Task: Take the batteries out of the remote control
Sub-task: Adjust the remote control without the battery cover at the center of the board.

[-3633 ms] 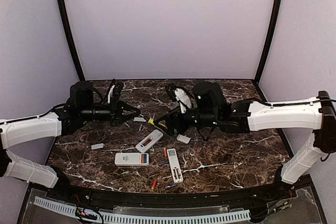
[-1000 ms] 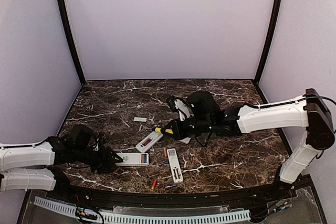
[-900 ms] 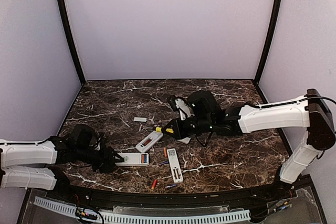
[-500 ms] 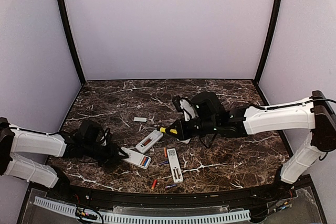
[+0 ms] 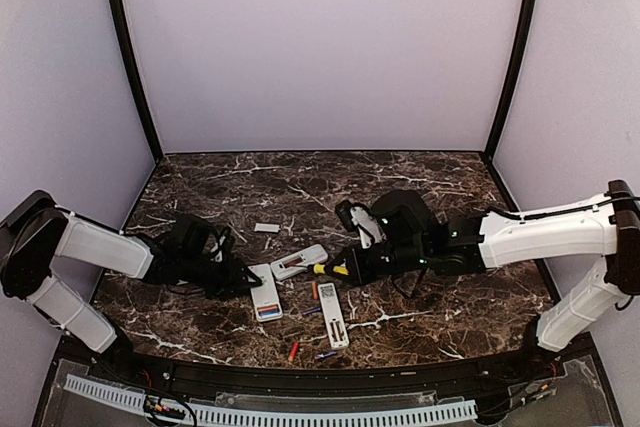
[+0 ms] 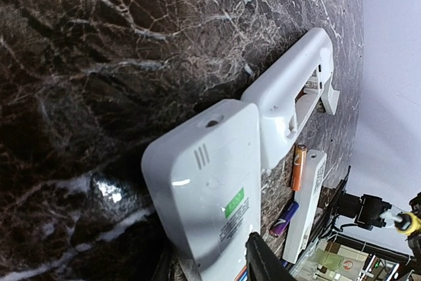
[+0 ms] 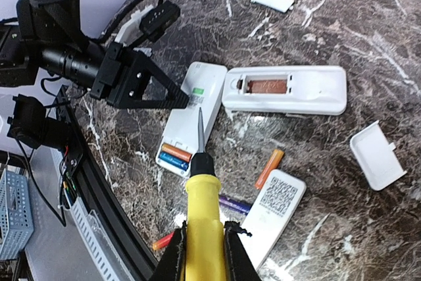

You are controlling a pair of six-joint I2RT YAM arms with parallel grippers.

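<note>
The white remote control (image 5: 266, 299) lies on the marble with its back open, an orange and a blue battery (image 7: 174, 156) in its near end. My left gripper (image 5: 243, 279) is closing on its far end, a finger (image 6: 263, 261) to each side. Loose batteries lie near: orange (image 7: 270, 168), purple (image 7: 233, 203), red (image 7: 164, 240). My right gripper (image 7: 200, 238) is shut on a yellow-handled screwdriver (image 5: 333, 269), whose tip hovers over the remote.
An emptied remote (image 5: 298, 261) touches the first one's far end. A third remote (image 5: 333, 315) with a QR label lies to the right. White cover plates (image 7: 376, 154) (image 5: 266, 228) lie on the table. The front edge rail (image 5: 300, 372) is close.
My left gripper came down to the remote, swung it toward the centre and turned it lengthwise. The emptied remote was nudged and turned. The right gripper with the screwdriver drifted slightly right.
</note>
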